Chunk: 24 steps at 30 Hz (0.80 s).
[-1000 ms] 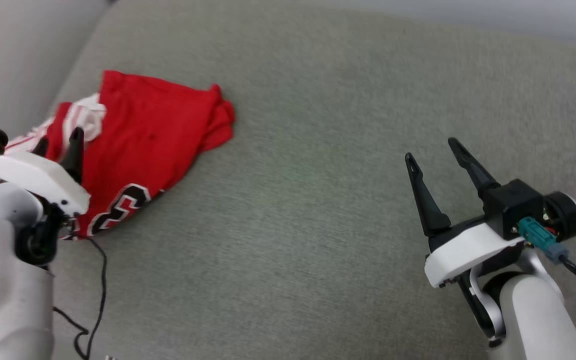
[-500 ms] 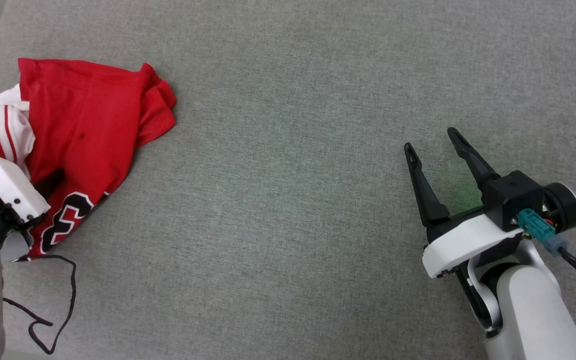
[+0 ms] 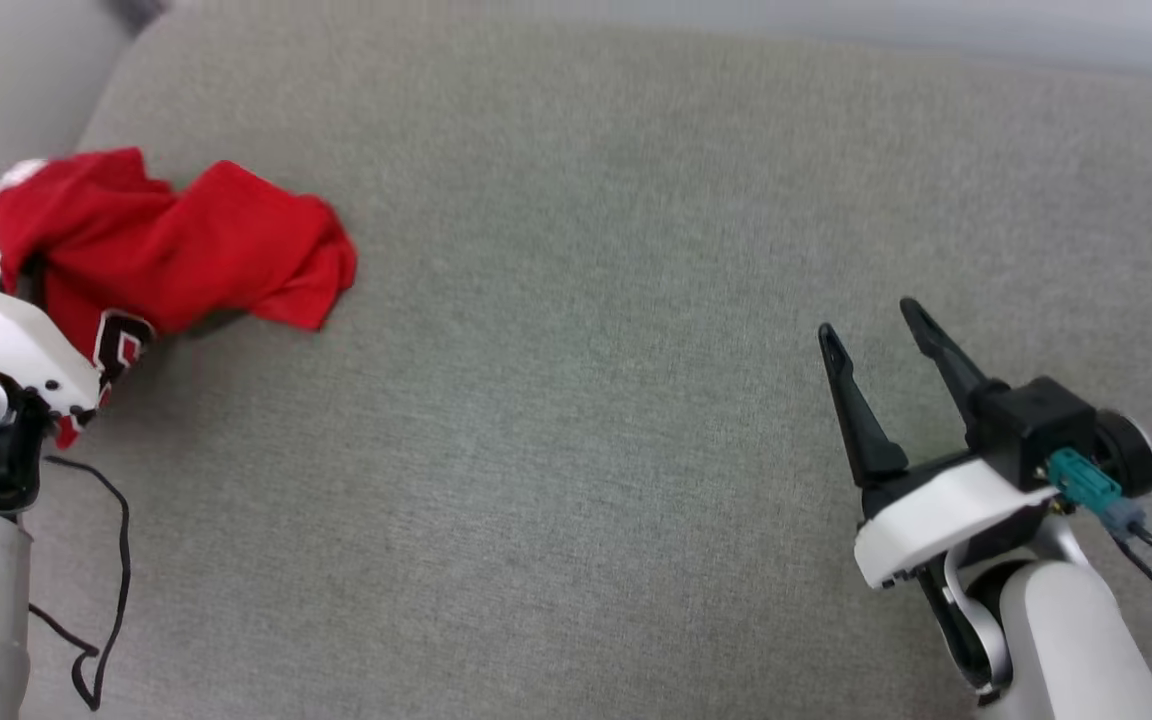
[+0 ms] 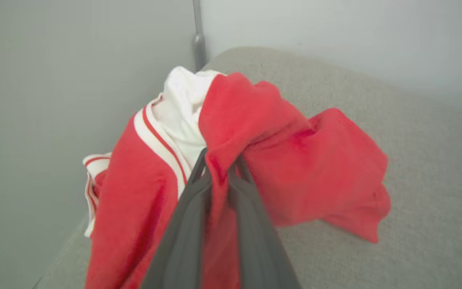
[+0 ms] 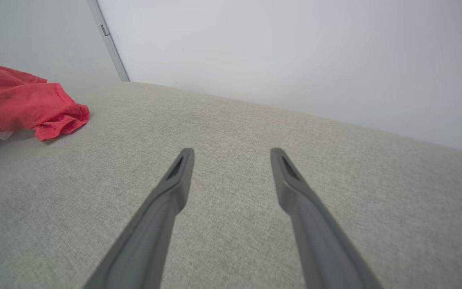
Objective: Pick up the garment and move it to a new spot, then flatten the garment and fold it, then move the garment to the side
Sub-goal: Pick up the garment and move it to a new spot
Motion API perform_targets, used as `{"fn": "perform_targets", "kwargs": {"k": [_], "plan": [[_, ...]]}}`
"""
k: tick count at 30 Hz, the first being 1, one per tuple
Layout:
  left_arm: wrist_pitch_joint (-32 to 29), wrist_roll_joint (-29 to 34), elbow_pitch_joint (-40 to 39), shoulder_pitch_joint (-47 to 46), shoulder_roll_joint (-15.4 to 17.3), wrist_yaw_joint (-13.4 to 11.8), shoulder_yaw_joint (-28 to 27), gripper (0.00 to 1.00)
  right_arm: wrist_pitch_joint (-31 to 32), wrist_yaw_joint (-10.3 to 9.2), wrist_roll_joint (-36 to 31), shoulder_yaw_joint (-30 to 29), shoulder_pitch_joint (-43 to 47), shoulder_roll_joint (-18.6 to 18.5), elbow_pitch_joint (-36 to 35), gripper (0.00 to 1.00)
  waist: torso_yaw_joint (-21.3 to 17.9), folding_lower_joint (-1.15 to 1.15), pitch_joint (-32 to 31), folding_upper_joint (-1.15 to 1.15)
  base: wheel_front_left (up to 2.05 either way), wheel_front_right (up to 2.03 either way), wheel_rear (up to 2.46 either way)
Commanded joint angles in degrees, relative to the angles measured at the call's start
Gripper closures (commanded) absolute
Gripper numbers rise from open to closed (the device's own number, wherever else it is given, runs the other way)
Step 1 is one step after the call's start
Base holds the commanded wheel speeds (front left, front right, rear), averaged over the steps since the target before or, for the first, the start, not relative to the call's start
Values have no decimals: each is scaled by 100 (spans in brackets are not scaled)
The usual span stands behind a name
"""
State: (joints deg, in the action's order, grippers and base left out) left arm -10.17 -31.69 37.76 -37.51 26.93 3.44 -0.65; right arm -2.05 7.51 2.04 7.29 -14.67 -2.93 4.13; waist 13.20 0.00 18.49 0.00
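Support is a grey woven cushion surface (image 3: 576, 400), flat, no visible seams. It runs across the whole head view, with the back edge along the top and a rounded corner at upper left. The only item on it is the garment (image 3: 186, 240), bunched at upper left near that corner. Its red right-hand end lies on the fabric; the rest is lifted, with shadow under the middle. A black cable (image 3: 125, 540) loops over the lower left; can't tell if it touches the surface.
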Motion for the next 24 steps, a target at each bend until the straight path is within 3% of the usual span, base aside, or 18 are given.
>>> {"fn": "perform_targets", "kwargs": {"k": [1, 7, 12, 19, 24], "plan": [[128, 51, -66, -36, 14, -19, 25, 100, -27, -4, 78, -25, 100, 5, 17, 0, 23, 0, -338, 0, 0, 0, 0], [891, 454, -662, -24, 31, -148, 203, 100, -103, -4, 254, -302, 432, 6, 10, 0, -72, 0, -918, 0, 0, 0, 0], [1143, 664, -1280, 127, -132, -250, 413, 100, -96, -3, 366, -392, 689, 6, -30, 0, -359, 0, -1319, 0, 0, 0, 0], [995, 630, -1943, 440, -649, -290, 845, 100, -55, -4, 394, -266, 881, 7, -93, 0, -1129, 0, -1651, 0, 0, 0, 0], [888, 538, -2108, 553, -1185, -103, 1304, 100, 34, -4, 359, -339, 1033, 6, -182, 0, -1699, 0, -1701, 0, 0, 0, 0]]}}
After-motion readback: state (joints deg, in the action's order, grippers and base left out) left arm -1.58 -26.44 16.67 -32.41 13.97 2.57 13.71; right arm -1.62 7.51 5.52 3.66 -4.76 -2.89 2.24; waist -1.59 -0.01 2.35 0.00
